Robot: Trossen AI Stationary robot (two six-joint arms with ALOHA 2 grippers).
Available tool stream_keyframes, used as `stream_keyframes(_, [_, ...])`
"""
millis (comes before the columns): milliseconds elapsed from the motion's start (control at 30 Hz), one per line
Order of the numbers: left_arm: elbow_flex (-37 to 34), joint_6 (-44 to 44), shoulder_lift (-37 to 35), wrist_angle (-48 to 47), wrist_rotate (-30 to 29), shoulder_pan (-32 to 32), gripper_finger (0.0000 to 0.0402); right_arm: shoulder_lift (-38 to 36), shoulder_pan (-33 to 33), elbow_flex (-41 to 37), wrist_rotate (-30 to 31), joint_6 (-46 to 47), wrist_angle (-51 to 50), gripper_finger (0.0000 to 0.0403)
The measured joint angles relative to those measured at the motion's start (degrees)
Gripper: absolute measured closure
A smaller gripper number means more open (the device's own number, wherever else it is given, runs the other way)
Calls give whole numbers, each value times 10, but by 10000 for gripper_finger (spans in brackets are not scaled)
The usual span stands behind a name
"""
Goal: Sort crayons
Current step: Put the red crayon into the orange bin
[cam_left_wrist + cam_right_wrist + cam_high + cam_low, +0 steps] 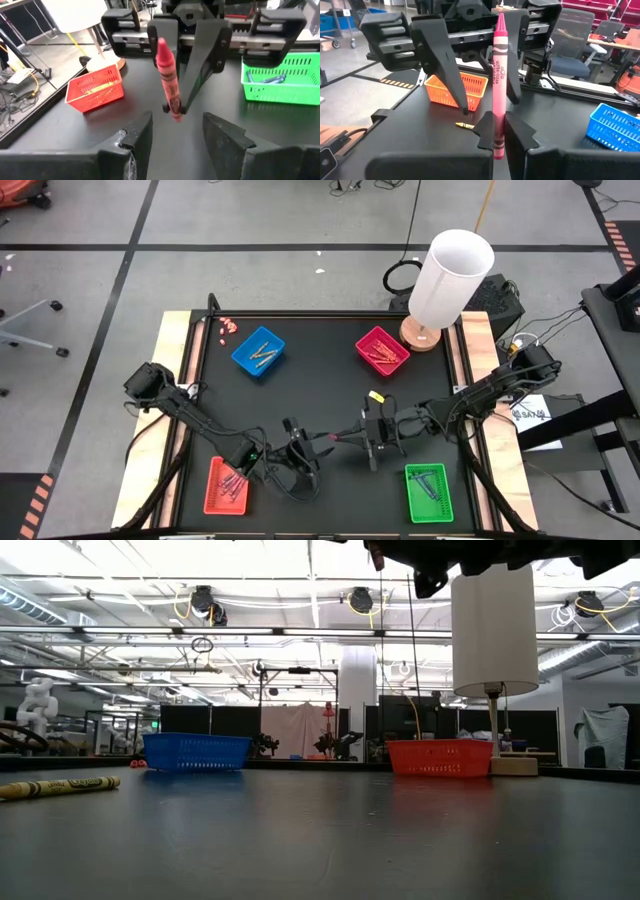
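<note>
The two grippers meet near the middle of the black bench (330, 380), toward its near edge, facing each other. The right gripper (352, 439) has its jaws clenched on a red crayon (498, 75), which stands upright between the fingers (487, 131) in the right wrist view. The left gripper (312, 446) sits just opposite with its jaws released; its fingers (137, 137) are spread on either side of the crayon's lower end without touching it.

Four trays stand at the corners of the bench. The blue tray (258, 351) at the far left holds a few crayons, and the magenta tray (382, 350) at the far right holds several more. The red tray (227, 485) at the near left has crayons lying in it, and the green tray (430, 492) at the near right holds blue ones. A yellow crayon (377, 395) lies loose on the bench near the red tray, and it also shows lying flat in the low view (60, 785). A cluster of tiny pink bits (228, 326) rests at the far left corner. A lamp (447, 285) with a white shade stands at the far right edge, beside the magenta tray.
</note>
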Motion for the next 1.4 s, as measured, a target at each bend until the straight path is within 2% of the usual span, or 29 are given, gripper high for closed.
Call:
stream_keyframes(267, [0,33,0,64,-3,2,230,0,0,0,0,-2,0,397])
stream_keyframes(567, [0,30,0,87,13,23,235,0,0,0,0,-3,0,397])
stream_keyframes(667, [0,30,0,86,20,22,255,0,0,0,0,-5,0,397])
stream_keyframes(967, [0,30,0,83,25,22,357,0,0,0,-2,-5,-1,396])
stream_keyframes(1100, [0,31,0,82,25,22,388,0,0,0,-2,-4,0,393])
stream_keyframes(1267, [0,32,0,80,25,22,386,0,0,0,2,4,-1,369])
stream_keyframes(1400, [0,33,0,80,25,22,374,0,0,0,5,18,-17,322])
